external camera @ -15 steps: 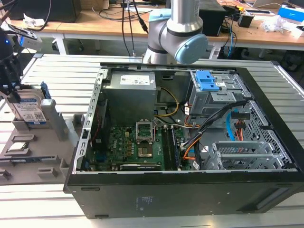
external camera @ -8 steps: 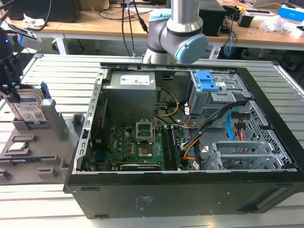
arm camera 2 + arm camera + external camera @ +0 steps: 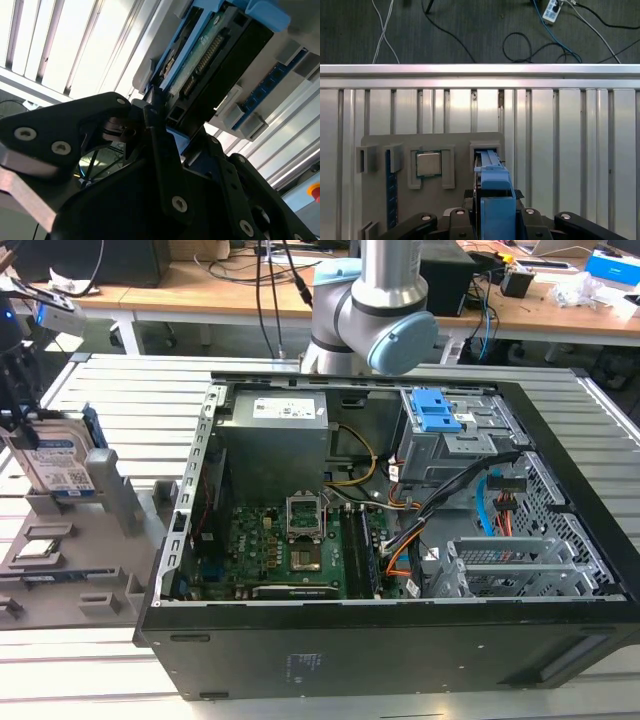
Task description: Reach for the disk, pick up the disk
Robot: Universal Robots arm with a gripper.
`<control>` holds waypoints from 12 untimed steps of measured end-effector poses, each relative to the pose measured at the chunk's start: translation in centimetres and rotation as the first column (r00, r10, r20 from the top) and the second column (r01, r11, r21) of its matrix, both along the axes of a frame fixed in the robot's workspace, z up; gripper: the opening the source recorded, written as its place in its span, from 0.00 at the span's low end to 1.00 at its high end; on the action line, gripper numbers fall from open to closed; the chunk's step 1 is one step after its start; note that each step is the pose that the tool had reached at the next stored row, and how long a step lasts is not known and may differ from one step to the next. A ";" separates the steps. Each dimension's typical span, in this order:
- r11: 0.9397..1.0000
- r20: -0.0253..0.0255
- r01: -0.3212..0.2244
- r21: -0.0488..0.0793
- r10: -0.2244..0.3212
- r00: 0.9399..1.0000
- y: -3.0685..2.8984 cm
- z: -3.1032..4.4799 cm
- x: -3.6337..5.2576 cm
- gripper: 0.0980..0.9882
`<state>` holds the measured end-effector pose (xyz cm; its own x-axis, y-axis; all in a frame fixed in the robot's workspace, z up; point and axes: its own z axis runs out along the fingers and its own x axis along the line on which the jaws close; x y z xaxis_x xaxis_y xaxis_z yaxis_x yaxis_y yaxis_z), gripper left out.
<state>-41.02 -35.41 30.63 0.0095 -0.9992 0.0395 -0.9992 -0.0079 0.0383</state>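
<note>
at the exterior view's far left the black gripper (image 3: pixel 20 415) hangs over the slatted metal tabletop (image 3: pixel 90 665), right at the disk (image 3: pixel 60 455). the disk stands on edge in a grey holder (image 3: pixel 125 505), its white-and-blue label turned toward the camera and a blue bracket running along its rim. whether its lower edge sits fully in the slot i cannot tell.

in the second wrist view the disk (image 3: pixel 215 50) shows end-on, connector pins and green board exposed, and the gripper's black body reaches up to its near edge. in the first wrist view the blue bracket lies between the gripper's two black arms, and the disk's far end meets a slot in the holder. the gripper straddles the disk closely, and it is pinching it.

beside the disk in the first wrist view, a square grey chip (image 3: pixel 428 164) lies flat in its own pocket of the holder, and past it a thin blue strip (image 3: pixel 391 192) stands in another slot.

further toward the exterior view's right, just beside the holder, sits an open black case (image 3: pixel 400 645). inside it lie a green board (image 3: pixel 290 550), a grey box (image 3: pixel 275 440) above that, orange and yellow cables, and blue latch tabs (image 3: pixel 437 410) on the drive cage. the arm (image 3: pixel 370 310), grey with a pale blue joint cap, rises behind the case.
</note>
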 end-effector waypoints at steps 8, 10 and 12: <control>1.000 0.000 0.000 0.000 0.000 1.000 0.00 1.33 0.15 0.30; 1.000 0.000 0.000 0.000 0.000 1.000 0.01 1.55 0.18 0.30; 1.000 0.000 0.000 0.000 0.000 1.000 0.01 1.84 0.23 0.30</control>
